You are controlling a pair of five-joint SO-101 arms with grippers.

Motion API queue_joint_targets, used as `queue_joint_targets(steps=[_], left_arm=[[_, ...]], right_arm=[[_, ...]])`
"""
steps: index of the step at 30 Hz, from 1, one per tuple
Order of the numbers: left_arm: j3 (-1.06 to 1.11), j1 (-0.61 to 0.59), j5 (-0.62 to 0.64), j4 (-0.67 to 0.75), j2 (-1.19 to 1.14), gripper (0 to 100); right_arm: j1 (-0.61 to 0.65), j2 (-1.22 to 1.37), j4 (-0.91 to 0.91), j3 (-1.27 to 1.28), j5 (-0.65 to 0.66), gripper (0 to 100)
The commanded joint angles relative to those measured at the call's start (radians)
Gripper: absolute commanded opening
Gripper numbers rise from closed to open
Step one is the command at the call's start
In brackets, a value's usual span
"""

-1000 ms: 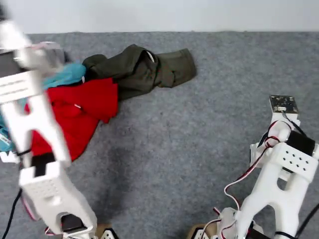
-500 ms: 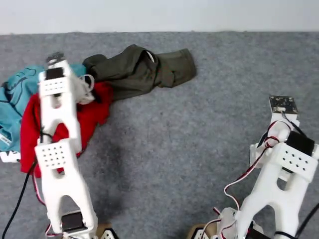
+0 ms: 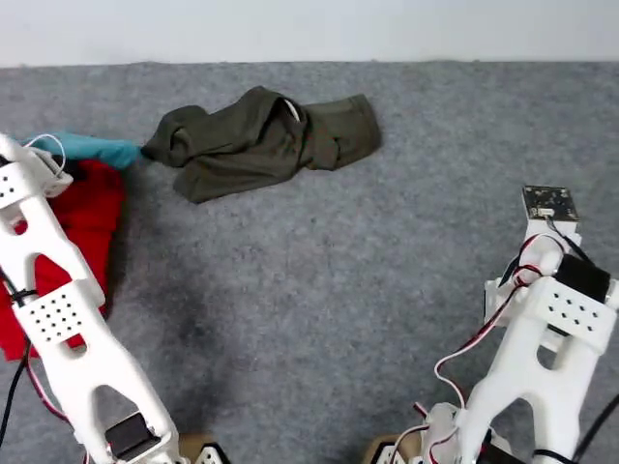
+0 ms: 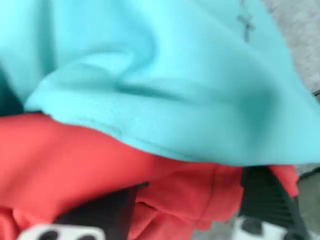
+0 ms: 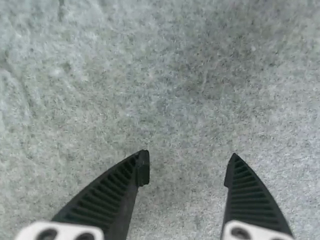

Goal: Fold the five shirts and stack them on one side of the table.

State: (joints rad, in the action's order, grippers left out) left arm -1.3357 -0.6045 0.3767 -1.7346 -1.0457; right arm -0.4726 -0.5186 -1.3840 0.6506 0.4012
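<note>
1. Red fabric shirt [image 3: 97, 208] lies bunched at the left edge of the grey felt-covered bench [image 3: 338, 290], with a teal fabric shirt [image 3: 97, 150] touching its far side.
2. The left claw [image 4: 190, 197] is open among folds of the red fabric shirt, under the teal cloth.
3. A crumpled olive-green shirt [image 3: 261, 140] sits toward the bench's far edge, one end touching the teal shirt.
4. The right claw [image 5: 186, 172] hangs spread apart over bare bench.
</note>
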Motion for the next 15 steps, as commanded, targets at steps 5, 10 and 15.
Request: queue_joint_targets(steps=[5, 10, 15], left_arm=[[-0.045, 0.224, 0.005, -0.018, 0.207, 30], [-0.042, 0.358, -0.083, 0.107, 0.150, 30], [-0.048, 0.396, -0.084, 0.259, -0.020, 30]], right_arm=[[-0.012, 0.004, 0.012, -0.006, 0.011, 25.5], [-0.012, 0.004, 0.012, -0.006, 0.011, 25.5], [-0.012, 0.004, 0.012, -0.006, 0.011, 25.5]])
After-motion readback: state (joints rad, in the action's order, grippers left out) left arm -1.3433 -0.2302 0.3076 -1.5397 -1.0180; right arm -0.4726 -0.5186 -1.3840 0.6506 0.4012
